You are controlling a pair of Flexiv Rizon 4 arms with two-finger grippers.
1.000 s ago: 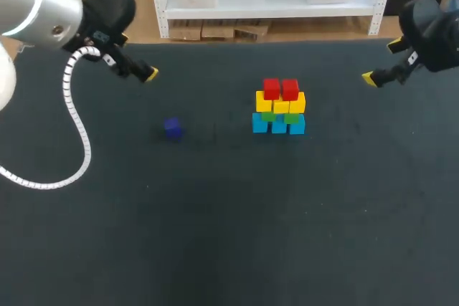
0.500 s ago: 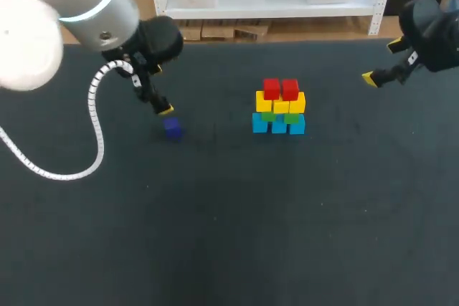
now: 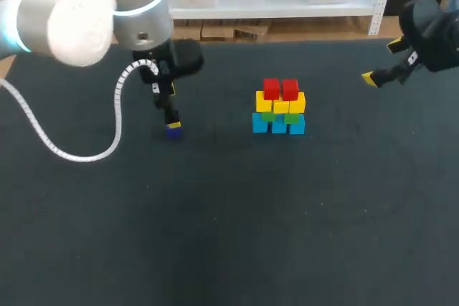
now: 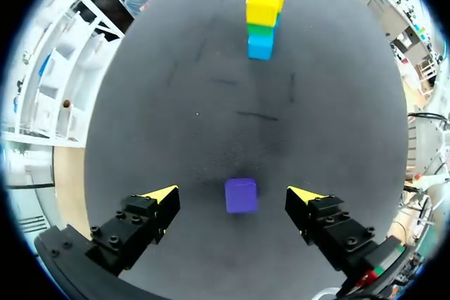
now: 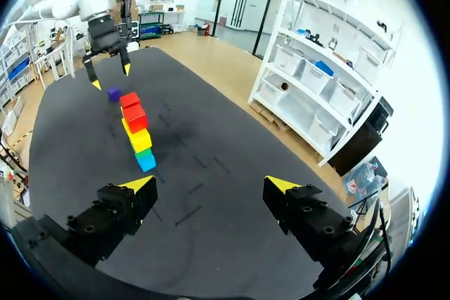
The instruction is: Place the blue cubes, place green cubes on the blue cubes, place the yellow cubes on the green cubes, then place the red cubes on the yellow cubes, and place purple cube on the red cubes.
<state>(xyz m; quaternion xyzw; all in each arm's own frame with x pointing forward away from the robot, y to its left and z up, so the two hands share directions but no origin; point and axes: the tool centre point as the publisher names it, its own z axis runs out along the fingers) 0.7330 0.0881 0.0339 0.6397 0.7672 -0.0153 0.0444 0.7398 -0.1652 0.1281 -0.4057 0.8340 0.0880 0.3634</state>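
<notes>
A purple cube [image 3: 173, 132] lies alone on the dark table, left of the stack. My left gripper [image 3: 172, 124] hangs just over it. In the left wrist view the purple cube [image 4: 241, 195] sits between the open fingers of the left gripper [image 4: 234, 192], touching neither. The stack [image 3: 280, 109] stands mid-table: blue cubes at the bottom, then green, yellow, and two red on top. It stands to the right of the left gripper as a narrow stack [image 4: 264, 12]. My right gripper [image 3: 381, 61] is open and empty at the far right, well off the stack [image 5: 137, 131].
The left arm's white coiled cable [image 3: 107, 145] droops over the table's left part. In the right wrist view the left gripper [image 5: 109, 75] hangs over the purple cube [image 5: 114, 93] beyond the stack. The table's back edge [image 3: 287, 41] runs behind the stack.
My left arm has swung in from the far left and come down over the purple cube. The right arm, the stack and the purple cube have stayed put.
</notes>
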